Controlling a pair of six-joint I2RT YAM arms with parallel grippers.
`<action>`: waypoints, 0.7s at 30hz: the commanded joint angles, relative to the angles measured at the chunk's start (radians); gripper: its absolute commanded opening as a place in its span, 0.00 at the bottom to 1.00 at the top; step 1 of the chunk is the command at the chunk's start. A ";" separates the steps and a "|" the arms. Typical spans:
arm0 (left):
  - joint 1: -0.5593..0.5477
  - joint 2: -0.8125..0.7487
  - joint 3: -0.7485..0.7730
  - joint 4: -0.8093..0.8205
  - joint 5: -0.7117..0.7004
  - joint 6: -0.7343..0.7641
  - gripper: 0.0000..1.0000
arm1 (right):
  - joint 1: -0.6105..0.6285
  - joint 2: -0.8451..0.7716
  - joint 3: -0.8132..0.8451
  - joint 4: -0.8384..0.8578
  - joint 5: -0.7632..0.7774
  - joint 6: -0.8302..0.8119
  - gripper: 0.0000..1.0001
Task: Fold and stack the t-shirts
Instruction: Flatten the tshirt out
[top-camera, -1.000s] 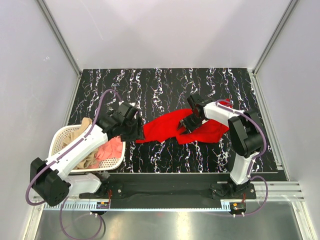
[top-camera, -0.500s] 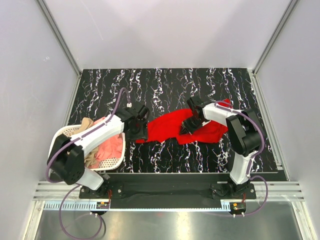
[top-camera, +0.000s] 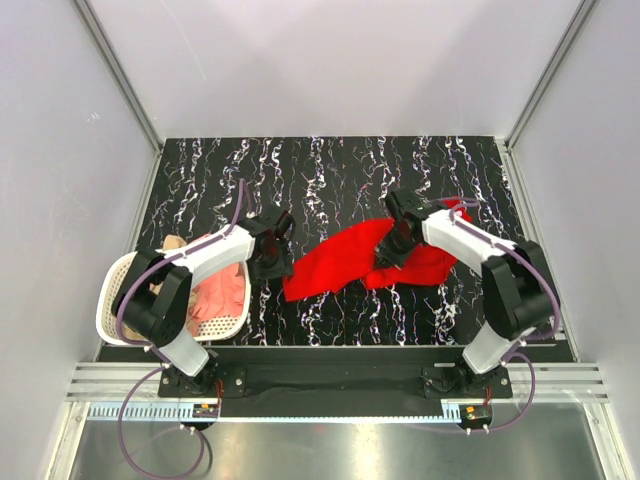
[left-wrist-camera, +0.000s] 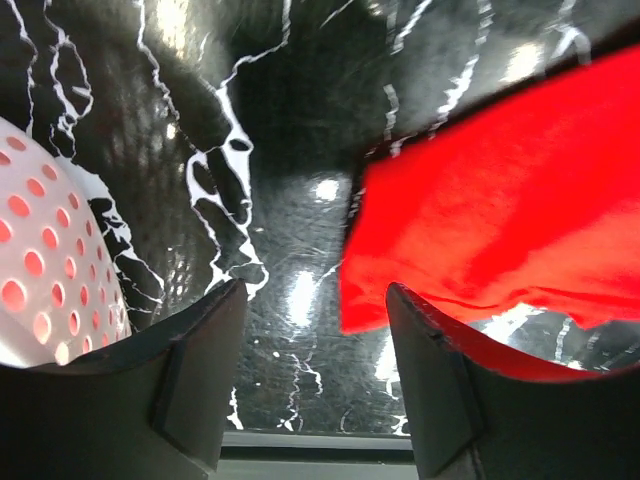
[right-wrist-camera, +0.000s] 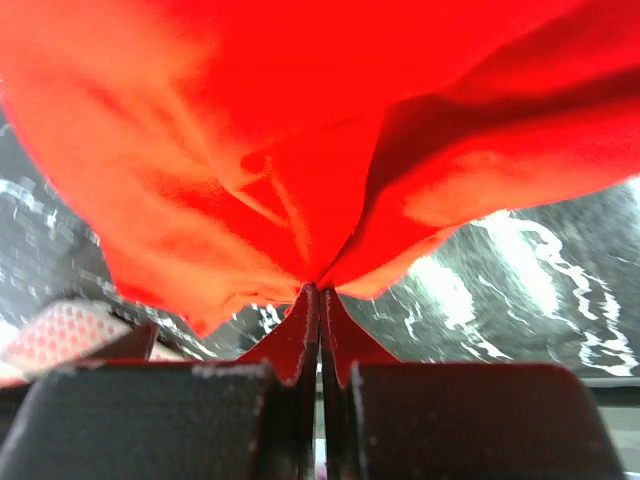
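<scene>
Red shirt (top-camera: 335, 265): crumpled on the table (top-camera: 300, 170), one fold pinched.
Right gripper (right-wrist-camera: 320, 296): clamped on that fold.
Left gripper (left-wrist-camera: 315, 295): jaws apart, empty, beside the shirt's edge.
Basket (top-camera: 112, 285): holds pink shirt (top-camera: 222, 295).

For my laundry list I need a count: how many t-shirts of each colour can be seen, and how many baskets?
Red t-shirt: 1
Salmon-pink t-shirt: 1
Tan-beige t-shirt: 1
White basket: 1
Total: 4
</scene>
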 joint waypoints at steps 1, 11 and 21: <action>0.001 -0.023 -0.023 0.051 0.008 -0.021 0.64 | 0.003 -0.108 -0.007 -0.043 0.053 -0.124 0.00; -0.042 -0.037 -0.086 0.091 0.136 -0.078 0.65 | 0.003 -0.152 -0.128 0.024 -0.057 -0.285 0.19; -0.165 -0.074 -0.132 0.056 0.100 -0.175 0.61 | 0.003 -0.197 -0.061 -0.065 0.006 -0.399 0.34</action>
